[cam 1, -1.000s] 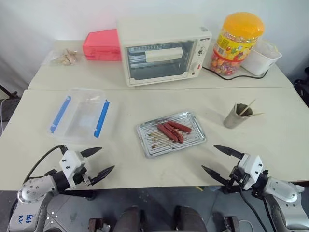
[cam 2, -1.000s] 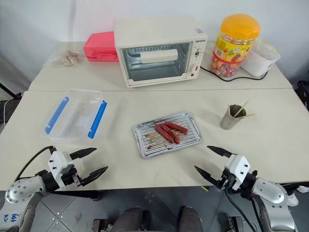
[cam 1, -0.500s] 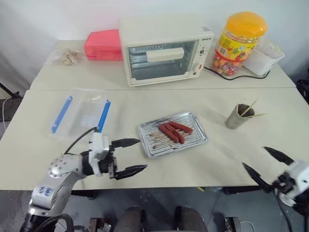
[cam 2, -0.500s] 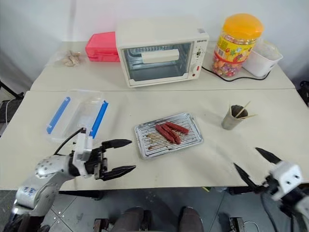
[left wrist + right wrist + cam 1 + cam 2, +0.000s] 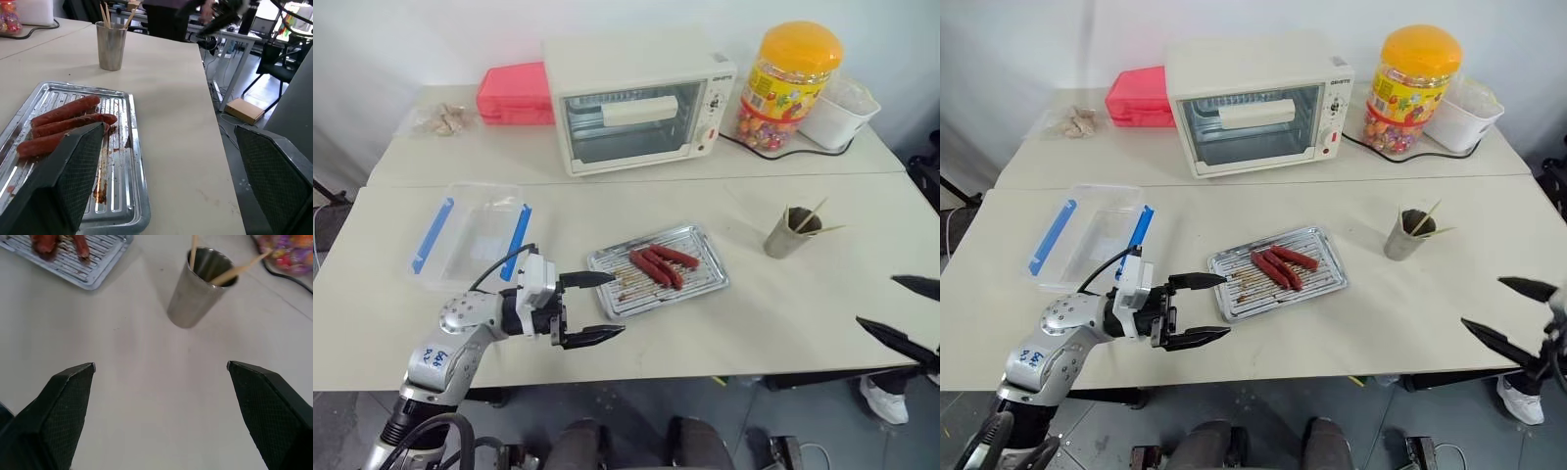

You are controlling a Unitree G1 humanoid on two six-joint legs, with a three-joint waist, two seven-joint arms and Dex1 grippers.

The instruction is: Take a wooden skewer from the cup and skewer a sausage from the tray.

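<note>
The table [image 5: 783,323] carried everything the job needed, and nothing on it had yet been touched. Near its middle sat the tray [image 5: 703,284], with three sausages [image 5: 658,265] lying side by side across its ridged bottom. Well apart from it, toward the robot's right, stood the cup [image 5: 786,236] with several skewers [image 5: 812,215] leaning out of its mouth. The step in hand looked like the very first one, the reach, since no skewer had left the cup and no sausage had been picked up. The left gripper [image 5: 592,308] hung just beside the tray's near left corner, pointing across toward the sausages, its fingers spread wide and empty. The right gripper [image 5: 899,311] sat at the table's near right edge, apart from the cup, its fingers likewise spread and holding nothing; its wrist view looked straight at the cup [image 5: 197,289]. The next move probably called for the right gripper to travel forward to the cup and pinch a single skewer above the rim. That would take a fine closing, as the sticks are thin and lean at different angles.
</note>
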